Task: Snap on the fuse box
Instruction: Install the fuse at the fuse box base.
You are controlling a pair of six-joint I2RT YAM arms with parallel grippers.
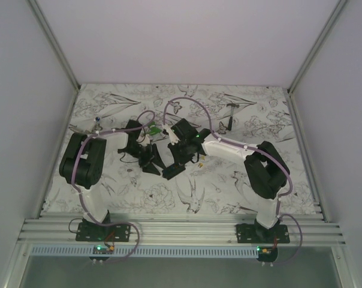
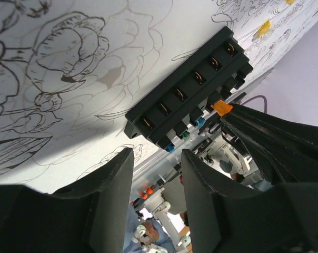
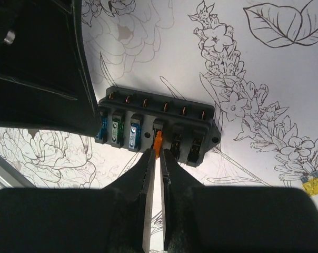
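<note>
My R claw (image 3: 155, 158) pinches orange fuse (image 3: 158, 142) at fuse box (image 3: 159, 124).
L claw (image 2: 156, 155) part-open, w/ nothing in it; its bulk hides box's left end; top cam: box partly seen.

The left gripper (image 2: 156, 158) crowded one end of the fuse box (image 3: 164, 113) and the right gripper (image 3: 156, 158), pinching an orange fuse (image 3: 158, 143), blocked one long side, leaving the other long side and far end open.
</note>
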